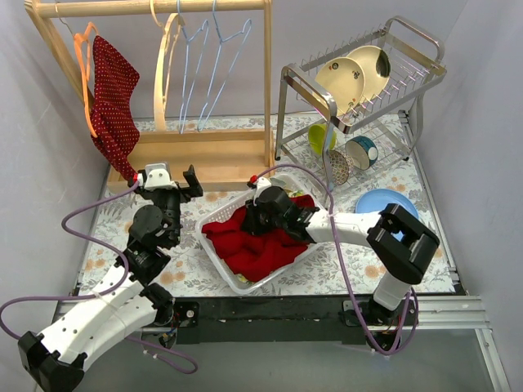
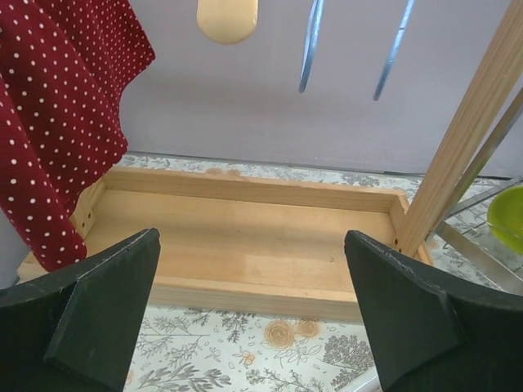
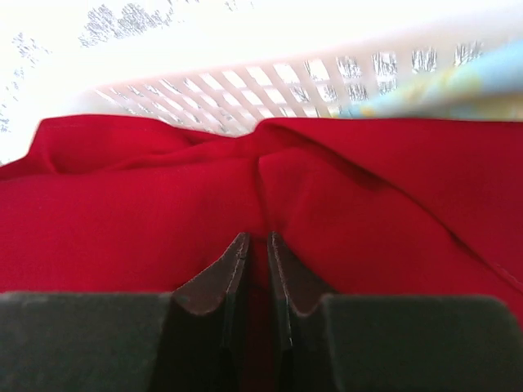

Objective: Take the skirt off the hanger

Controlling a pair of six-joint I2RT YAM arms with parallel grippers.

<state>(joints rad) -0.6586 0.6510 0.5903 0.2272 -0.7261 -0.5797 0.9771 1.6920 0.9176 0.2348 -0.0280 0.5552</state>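
A dark red skirt with white polka dots (image 1: 113, 98) hangs from an orange hanger (image 1: 84, 49) at the left end of the wooden rack; it also shows at the left of the left wrist view (image 2: 57, 122). My left gripper (image 1: 167, 178) (image 2: 251, 241) is open and empty, raised in front of the rack's base, to the right of the skirt's hem. My right gripper (image 1: 255, 214) (image 3: 257, 238) is down in the white basket (image 1: 214, 253), shut on a thin fold of plain red cloth (image 1: 261, 245) (image 3: 163, 204).
The rack's wooden base tray (image 2: 245, 245) lies just ahead of my left gripper, with its upright post (image 2: 466, 131) on the right. A wooden hanger (image 1: 167, 65) and blue wire hangers (image 1: 208, 65) hang empty. A dish rack (image 1: 359, 90) and a blue plate (image 1: 384, 200) stand at the right.
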